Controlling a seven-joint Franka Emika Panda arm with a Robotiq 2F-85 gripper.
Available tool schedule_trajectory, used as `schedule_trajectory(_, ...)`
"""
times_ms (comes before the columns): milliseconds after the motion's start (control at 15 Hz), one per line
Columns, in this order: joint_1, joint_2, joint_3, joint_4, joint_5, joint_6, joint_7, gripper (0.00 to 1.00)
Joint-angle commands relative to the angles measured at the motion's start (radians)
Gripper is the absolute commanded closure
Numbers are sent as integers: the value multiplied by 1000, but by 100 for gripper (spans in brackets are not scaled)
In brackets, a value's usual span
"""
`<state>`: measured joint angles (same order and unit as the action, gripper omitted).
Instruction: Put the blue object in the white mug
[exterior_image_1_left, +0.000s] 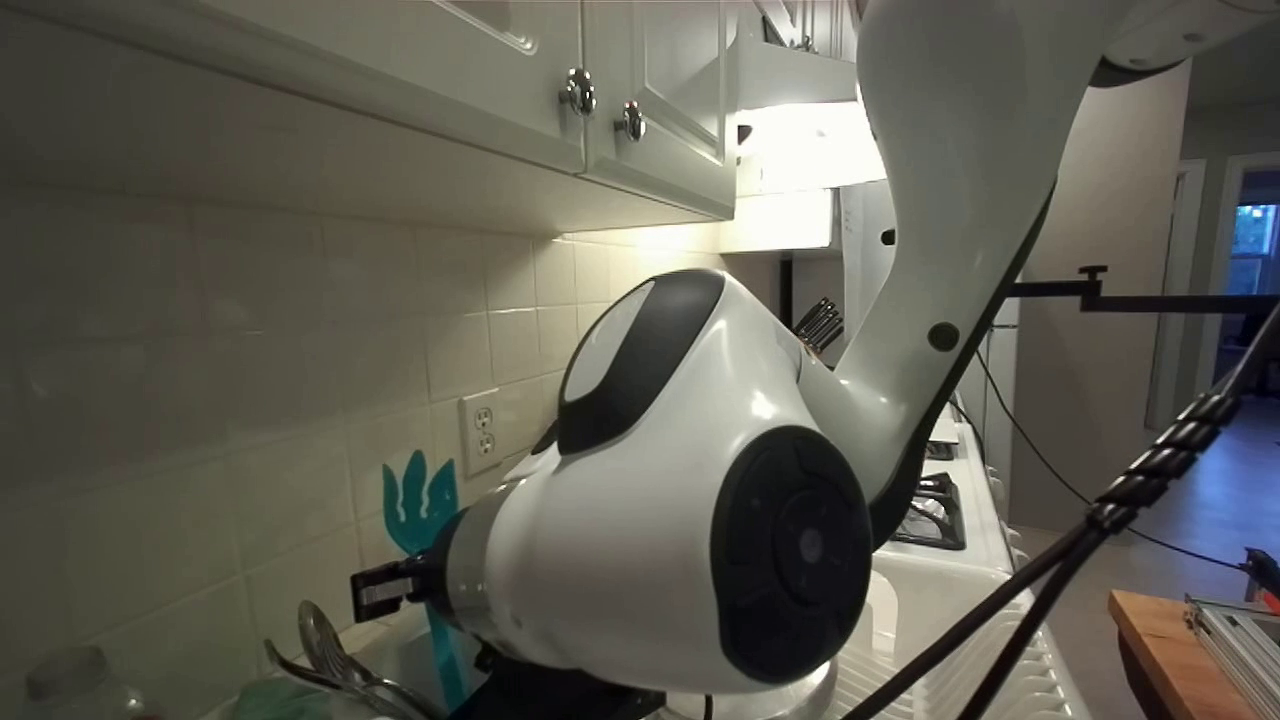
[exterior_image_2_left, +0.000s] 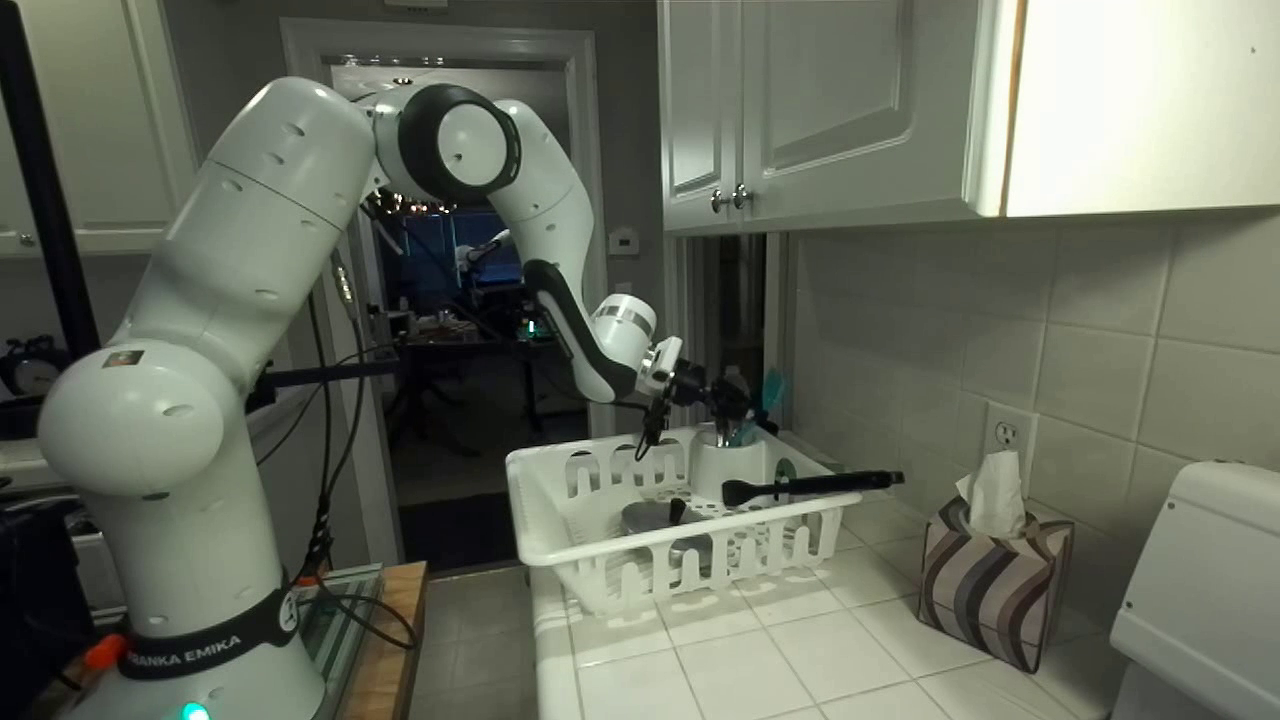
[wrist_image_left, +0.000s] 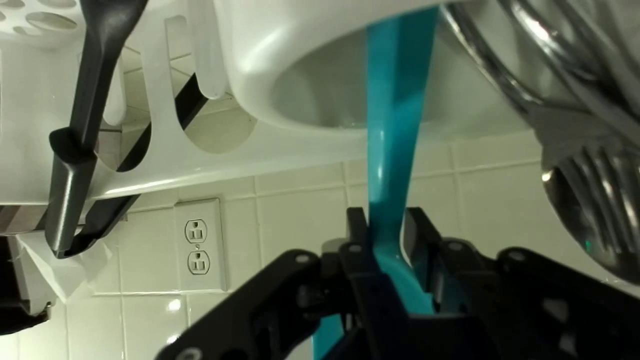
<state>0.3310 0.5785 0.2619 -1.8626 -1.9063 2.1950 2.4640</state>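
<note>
Straddling the blue object (wrist_image_left: 397, 105) at its neck, my gripper (wrist_image_left: 387, 220) stands with jaws slightly parted; whether they press on it I cannot tell. Object sits handle-down in the white mug (wrist_image_left: 300, 30), lower end hidden by the near rim. Long axis steep, close to upright; prongs up, head tipped right, toward the tiled wall (exterior_image_2_left: 1100, 290) in an exterior view. Metal cutlery (wrist_image_left: 542, 37) crowds the mug just right of the handle in the wrist view. Mug at far right of the dish rack (exterior_image_2_left: 541, 505); black utensil (exterior_image_2_left: 820, 486) juts over the rack's right rim; tissue box (exterior_image_2_left: 985, 590) nearer, farther right. Count: one blue object, three prongs; one mug; one rack; one tissue box; a fork (wrist_image_left: 555, 122) over a spoon (wrist_image_left: 565, 197), other cutlery too overlapped to number.
</note>
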Motion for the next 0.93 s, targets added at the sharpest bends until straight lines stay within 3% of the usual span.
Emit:
schedule_trajectory(0, -8, -19, 19, -26, 17, -16, 20, 43)
schedule_trajectory(400, -19, -55, 27, -49, 17, 4, 45, 1)
schedule_trajectory(867, -101, -177, 43, -127, 133, 249, -75, 0)
